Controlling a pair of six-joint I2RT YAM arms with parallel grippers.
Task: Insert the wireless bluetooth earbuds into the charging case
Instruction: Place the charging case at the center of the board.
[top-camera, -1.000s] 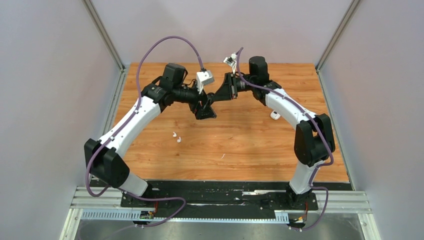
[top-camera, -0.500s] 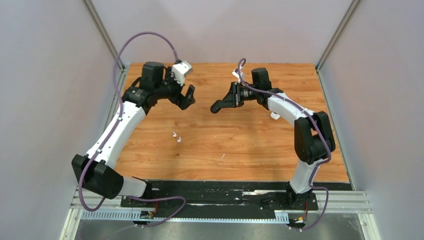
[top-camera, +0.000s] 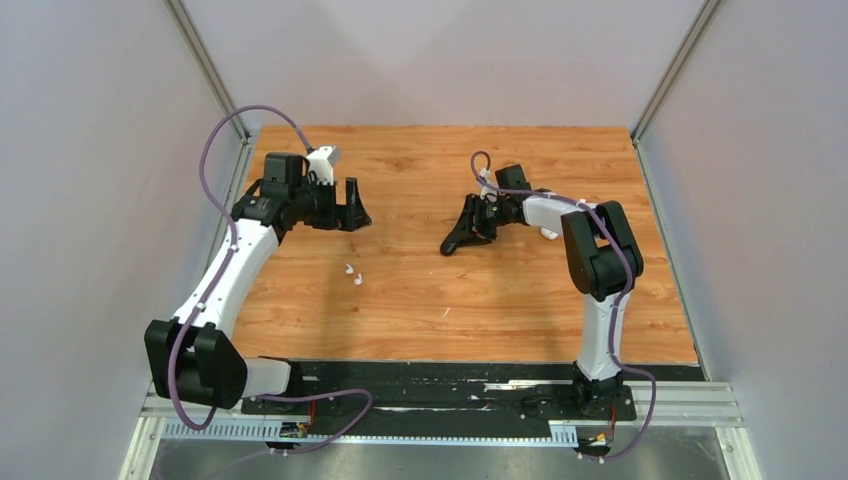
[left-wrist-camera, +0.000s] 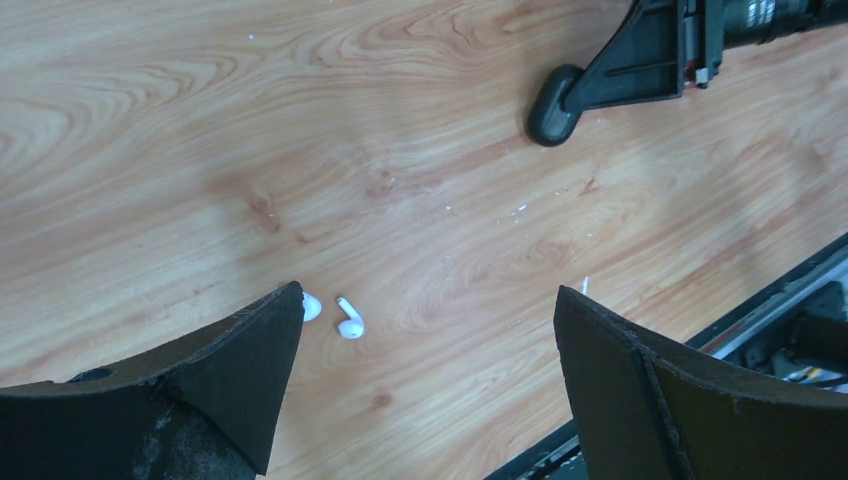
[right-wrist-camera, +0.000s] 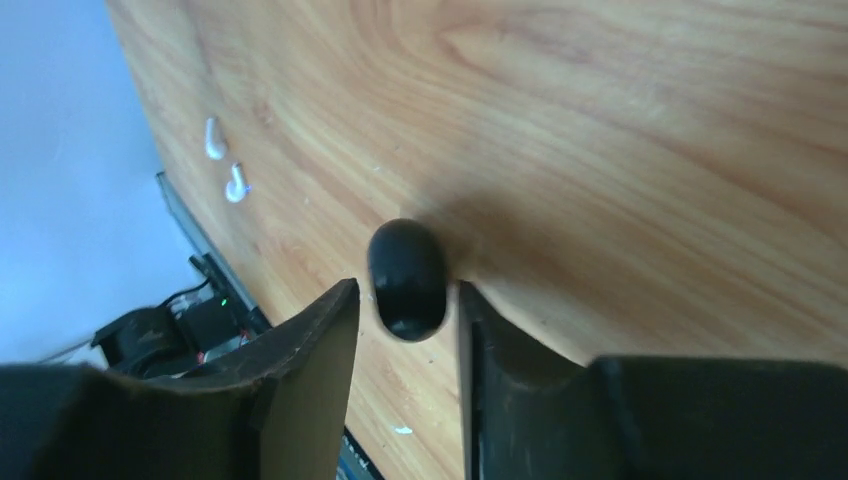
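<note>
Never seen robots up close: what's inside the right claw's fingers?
A small black rounded object sits between the right gripper's fingers, slim gaps either side, over the wooden table. Its underside and contents are hidden.

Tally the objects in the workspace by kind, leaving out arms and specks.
White earbuds: 2
Black rounded case: 1
White object, partly hidden: 1
Total: 4
</note>
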